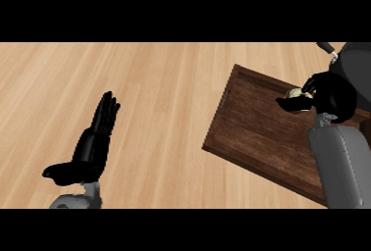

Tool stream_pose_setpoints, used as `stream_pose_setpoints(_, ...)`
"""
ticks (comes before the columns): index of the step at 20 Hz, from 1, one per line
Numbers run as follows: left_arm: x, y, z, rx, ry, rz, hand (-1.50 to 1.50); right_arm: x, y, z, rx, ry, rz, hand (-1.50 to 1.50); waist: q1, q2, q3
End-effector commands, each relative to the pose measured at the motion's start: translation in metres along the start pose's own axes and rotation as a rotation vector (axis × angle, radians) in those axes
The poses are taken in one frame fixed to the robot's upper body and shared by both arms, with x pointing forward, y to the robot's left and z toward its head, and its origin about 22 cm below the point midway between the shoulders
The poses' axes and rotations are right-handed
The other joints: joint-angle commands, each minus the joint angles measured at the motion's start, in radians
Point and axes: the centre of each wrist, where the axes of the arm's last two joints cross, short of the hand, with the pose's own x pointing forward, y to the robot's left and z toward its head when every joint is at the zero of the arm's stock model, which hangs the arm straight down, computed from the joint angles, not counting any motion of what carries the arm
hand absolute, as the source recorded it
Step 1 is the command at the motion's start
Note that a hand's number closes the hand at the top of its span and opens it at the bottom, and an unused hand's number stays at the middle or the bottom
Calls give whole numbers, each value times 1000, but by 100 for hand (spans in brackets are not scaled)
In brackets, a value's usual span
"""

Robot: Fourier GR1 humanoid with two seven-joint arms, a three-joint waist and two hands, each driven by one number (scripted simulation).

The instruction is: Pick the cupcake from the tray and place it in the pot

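Head view shows the right robot hand (330, 90) curled round the cupcake (296, 93), thumb and fingers closed on its sides, so only a pale patch of it peeps out. It sits over the far right part of the dark wooden tray (253, 137), just beside the grey pot (357, 63) at the far right corner. I cannot tell whether it is lifted clear of the tray or touching it.

From where I stand, the cupcake looks a light, soft thing. The top would likely smear or squash if pinched, and the cake would crumble under a hard squeeze. The lower sides, where a wrapper would be, seem the sensible place to hold it, and that appears to be roughly where the fingers lie. It should be kept upright on the way over the pot's rim.

The left robot hand (91, 147) rests open, fingers straight, on the near left of the pale wooden bench (159, 88), well apart from everything.

No brand, label or writing can be read anywhere.
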Motion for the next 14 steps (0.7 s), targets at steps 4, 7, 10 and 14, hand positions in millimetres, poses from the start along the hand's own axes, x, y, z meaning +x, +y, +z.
stream_pose_setpoints(4,8,-23,-11,-85,-16,14,0,48,-64,-52,-242,257,48,150,64,17,4)
stream_pose_setpoints(7,9,-21,-14,-88,-22,6,0,78,-86,-58,-362,292,95,150,80,13,2)
stream_pose_setpoints(10,7,-27,-11,-101,-10,12,0,90,-97,-66,-437,371,158,150,88,15,2)
stream_pose_setpoints(14,11,-21,-17,-84,-22,13,0,100,-110,-77,-502,469,185,150,79,13,3)
